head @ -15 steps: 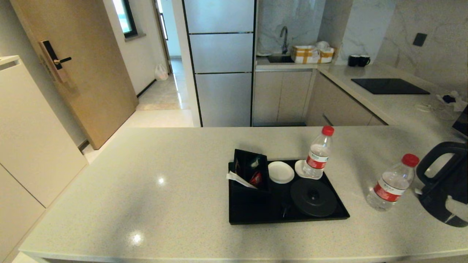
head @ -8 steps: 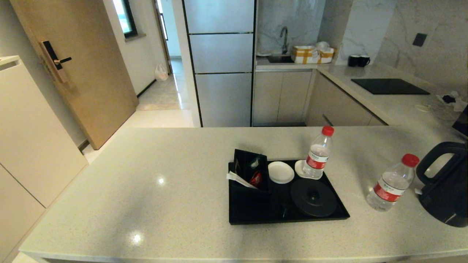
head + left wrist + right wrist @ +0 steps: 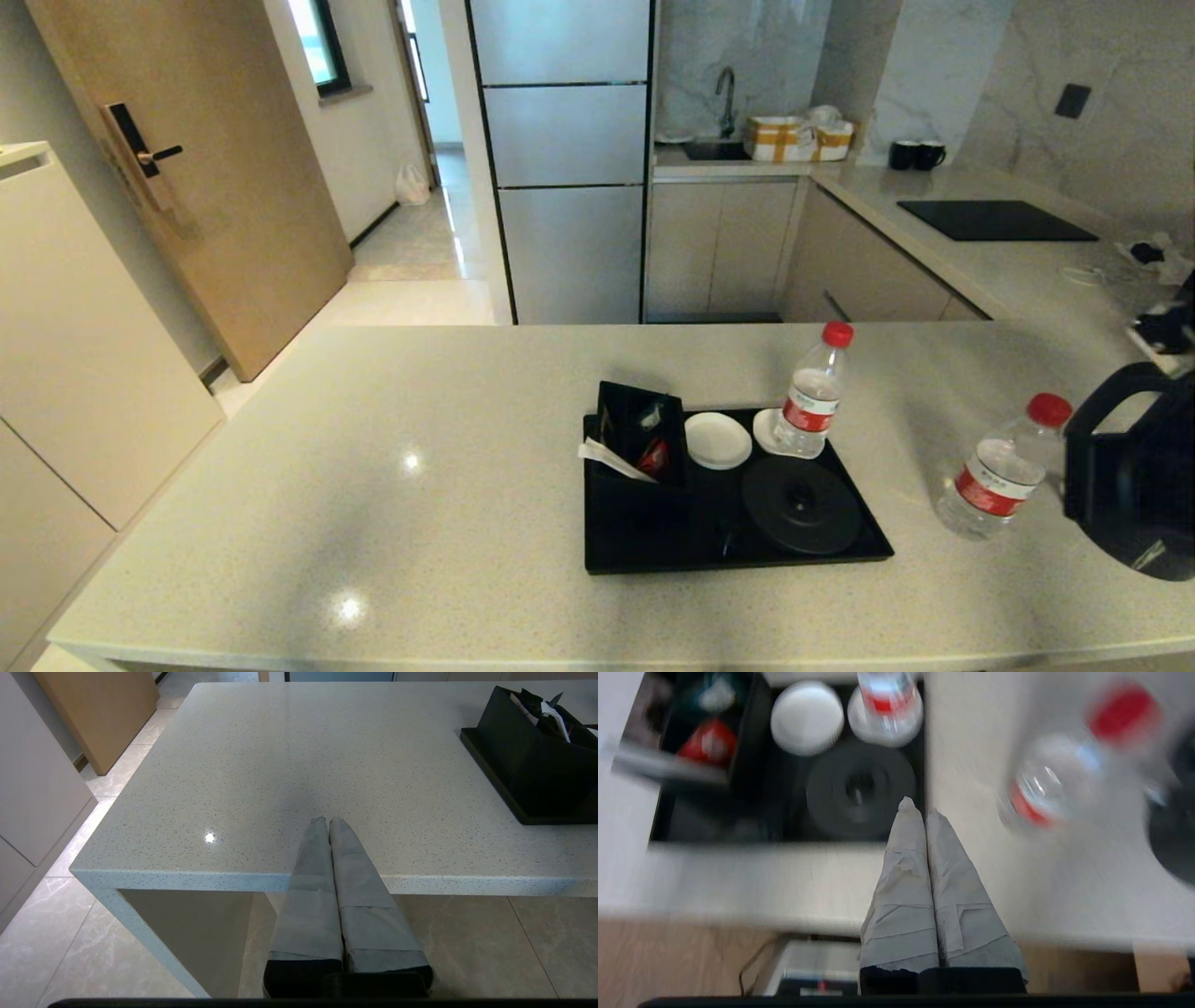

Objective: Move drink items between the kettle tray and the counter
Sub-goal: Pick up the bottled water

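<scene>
The black kettle tray (image 3: 644,537) lies mid-counter (image 3: 373,485) with its round kettle base (image 3: 801,504) and an empty white coaster (image 3: 717,440). One red-capped bottle (image 3: 810,401) stands on the other coaster. The second bottle (image 3: 994,476) stands on the counter right of the tray. The dark kettle (image 3: 1134,495) is beside it, cut off at the right edge. My right gripper (image 3: 920,807) is shut and empty, over the counter's near edge, pointing at the tray's right rim between the kettle base (image 3: 861,791) and the counter bottle (image 3: 1045,784). My left gripper (image 3: 327,820) is shut and empty, over the near edge left of the tray.
A black box of sachets (image 3: 639,439) fills the tray's left end. On the far right counter lie a black hob (image 3: 994,220), two black mugs (image 3: 915,154) and some cables (image 3: 1162,331). The counter left of the tray is bare.
The kettle at the right edge has not moved, but a dark part of my right arm now overlaps its outline. A dark shape above it is now covered by part of my right arm. Tray and bottles have not moved.
</scene>
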Controlling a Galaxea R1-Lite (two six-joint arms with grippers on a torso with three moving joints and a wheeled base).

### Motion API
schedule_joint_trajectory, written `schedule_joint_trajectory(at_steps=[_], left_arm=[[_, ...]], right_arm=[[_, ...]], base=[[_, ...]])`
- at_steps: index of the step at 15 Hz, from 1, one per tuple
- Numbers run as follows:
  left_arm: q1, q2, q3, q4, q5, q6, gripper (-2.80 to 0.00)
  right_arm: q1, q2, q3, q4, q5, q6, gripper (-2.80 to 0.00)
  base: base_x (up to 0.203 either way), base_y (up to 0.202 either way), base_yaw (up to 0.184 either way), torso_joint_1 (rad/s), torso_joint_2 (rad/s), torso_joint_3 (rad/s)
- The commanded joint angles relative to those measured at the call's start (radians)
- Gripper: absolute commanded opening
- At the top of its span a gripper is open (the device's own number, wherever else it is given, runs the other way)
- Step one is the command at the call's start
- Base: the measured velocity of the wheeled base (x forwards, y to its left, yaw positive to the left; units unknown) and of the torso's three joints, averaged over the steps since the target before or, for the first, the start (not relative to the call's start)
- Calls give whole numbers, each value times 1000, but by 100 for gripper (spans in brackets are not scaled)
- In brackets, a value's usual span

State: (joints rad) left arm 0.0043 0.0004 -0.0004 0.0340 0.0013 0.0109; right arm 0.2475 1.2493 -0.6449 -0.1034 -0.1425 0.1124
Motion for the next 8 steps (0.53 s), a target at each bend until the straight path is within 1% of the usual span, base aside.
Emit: schedule_joint_trajectory(at_steps=[1, 4, 5, 7, 8], left_arm=[[0, 0, -1, 0, 0, 0, -280], [0, 0, 0, 1, 0, 0, -280], [0, 0, 0, 0, 0, 0, -280], [0, 0, 0, 0, 0, 0, -280], [0, 0, 0, 0, 0, 1, -280]], right_arm=[[63, 269, -71, -127, -57, 23, -280], [85, 423, -179, -183, -111, 50, -280], [88, 452, -208, -189, -138, 54, 0], [88, 517, -226, -234, -191, 57, 0], [88, 548, -221, -298, -200, 58, 0]], base=[[0, 0, 0, 0, 0, 0], [0, 0, 0, 0, 0, 0], [0, 0, 0, 0, 0, 0], [0, 0, 0, 0, 0, 0], [0, 0, 0, 0, 0, 0]])
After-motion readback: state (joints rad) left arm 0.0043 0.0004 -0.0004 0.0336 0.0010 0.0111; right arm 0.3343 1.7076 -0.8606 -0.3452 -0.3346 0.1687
